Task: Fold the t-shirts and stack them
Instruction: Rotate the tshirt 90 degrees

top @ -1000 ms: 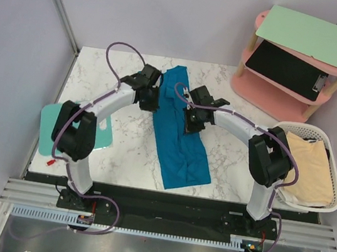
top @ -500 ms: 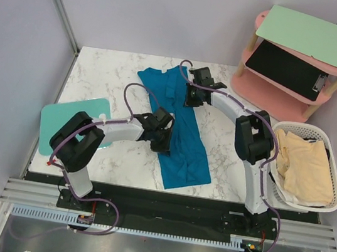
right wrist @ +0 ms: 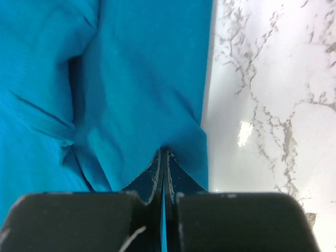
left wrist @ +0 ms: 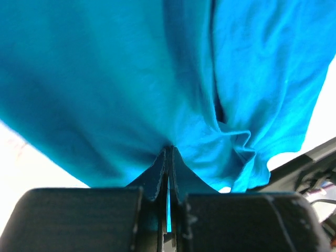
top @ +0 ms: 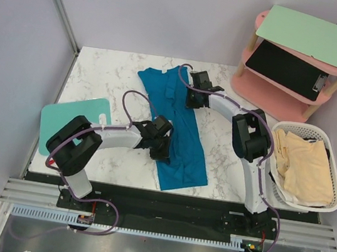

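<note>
The deep teal-blue t-shirt [top: 182,137] lies lengthwise on the marble table [top: 109,79], rumpled at its near end. My left gripper [top: 163,152] is at the shirt's near left edge, shut on a pinch of its cloth [left wrist: 131,79]; the left wrist view shows the closed tips [left wrist: 169,150] gathering the fabric. My right gripper [top: 191,99] is at the shirt's far right edge, likewise shut on the teal cloth [right wrist: 131,79], tips [right wrist: 164,153] pinching the hem beside bare marble [right wrist: 262,105]. Pale cream-yellow t-shirts [top: 305,168] lie heaped in the basket.
A white mesh basket [top: 336,178] stands at the table's right edge. A mint-green board [top: 55,123] lies at the left, partly under the left arm. A pink shelf [top: 286,99] at the back right carries a green clipboard [top: 306,34] and a black one [top: 288,69].
The left gripper has swung from the shirt's far left down to its near left edge. The right gripper moved toward the far end. The shirt's far half now lies spread wider.
</note>
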Controlling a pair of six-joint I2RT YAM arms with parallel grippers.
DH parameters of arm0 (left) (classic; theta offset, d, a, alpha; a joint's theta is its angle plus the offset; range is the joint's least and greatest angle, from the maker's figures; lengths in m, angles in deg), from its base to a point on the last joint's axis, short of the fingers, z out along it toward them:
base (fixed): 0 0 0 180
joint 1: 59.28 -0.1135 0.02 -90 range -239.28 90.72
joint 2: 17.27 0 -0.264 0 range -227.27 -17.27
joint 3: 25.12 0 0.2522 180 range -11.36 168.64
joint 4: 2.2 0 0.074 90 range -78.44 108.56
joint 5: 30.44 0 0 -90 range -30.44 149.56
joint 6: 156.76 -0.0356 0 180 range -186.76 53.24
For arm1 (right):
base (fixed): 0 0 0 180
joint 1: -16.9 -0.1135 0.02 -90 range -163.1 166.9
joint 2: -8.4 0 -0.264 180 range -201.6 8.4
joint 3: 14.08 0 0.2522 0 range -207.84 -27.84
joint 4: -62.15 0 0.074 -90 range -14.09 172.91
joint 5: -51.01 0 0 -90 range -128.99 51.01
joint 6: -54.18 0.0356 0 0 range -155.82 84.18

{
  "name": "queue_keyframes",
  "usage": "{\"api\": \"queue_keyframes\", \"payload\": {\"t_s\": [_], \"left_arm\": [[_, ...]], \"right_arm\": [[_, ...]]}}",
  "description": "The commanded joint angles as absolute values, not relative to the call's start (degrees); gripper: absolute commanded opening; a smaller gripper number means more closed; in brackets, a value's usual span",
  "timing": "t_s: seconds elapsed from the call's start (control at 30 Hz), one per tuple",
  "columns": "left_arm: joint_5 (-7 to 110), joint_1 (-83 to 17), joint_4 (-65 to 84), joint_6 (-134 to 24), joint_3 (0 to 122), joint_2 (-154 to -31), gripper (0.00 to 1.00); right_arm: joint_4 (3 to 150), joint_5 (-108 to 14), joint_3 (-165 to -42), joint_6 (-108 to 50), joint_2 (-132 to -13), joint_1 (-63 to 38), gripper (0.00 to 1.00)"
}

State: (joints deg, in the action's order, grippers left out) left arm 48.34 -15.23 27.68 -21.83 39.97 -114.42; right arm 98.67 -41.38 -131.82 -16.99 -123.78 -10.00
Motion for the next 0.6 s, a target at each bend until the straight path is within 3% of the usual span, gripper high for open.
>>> {"api": "queue_keyframes", "payload": {"t_s": [0.0, 0.33, 0.57], "left_arm": [[53.76, -15.60, 36.24, -20.97, 36.37, -110.98, 0.02], [59.30, -18.15, 41.44, -26.68, 35.74, -104.73, 0.02], [56.58, -17.36, 41.27, -28.97, 39.00, -100.78, 0.02]], "right_arm": [[98.58, -37.23, -127.43, -16.84, -121.16, -8.77, 0.00], [99.29, -36.79, -122.32, -16.57, -118.42, -8.33, 0.00], [97.01, -41.36, -122.85, -16.05, -115.89, -8.33, 0.00]]}}
